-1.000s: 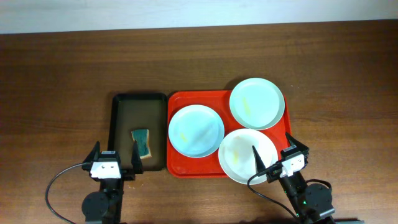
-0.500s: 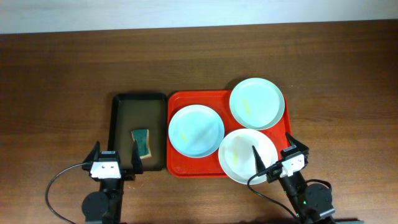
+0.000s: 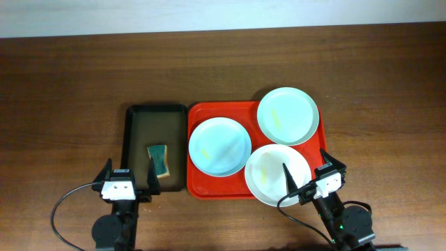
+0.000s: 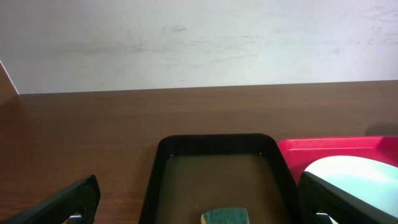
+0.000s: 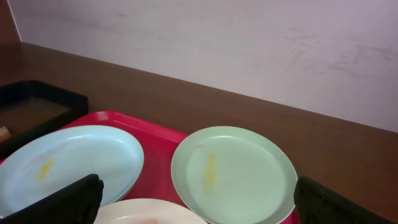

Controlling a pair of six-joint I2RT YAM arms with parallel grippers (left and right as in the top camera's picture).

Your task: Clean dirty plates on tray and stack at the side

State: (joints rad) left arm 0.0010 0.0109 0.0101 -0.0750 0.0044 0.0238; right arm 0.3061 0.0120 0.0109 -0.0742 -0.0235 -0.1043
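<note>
Wooden table (image 3: pixel 70 84) — red tray (image 3: pixel 201 113) beside black tray (image 3: pixel 156 127).

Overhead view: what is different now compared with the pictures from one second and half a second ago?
Nothing visibly changed. The left gripper and the right gripper stay open and in place, holding nothing. The pale blue plate, pale green plate and white plate lie as before on the red tray, and the sponge rests in the black tray.
</note>
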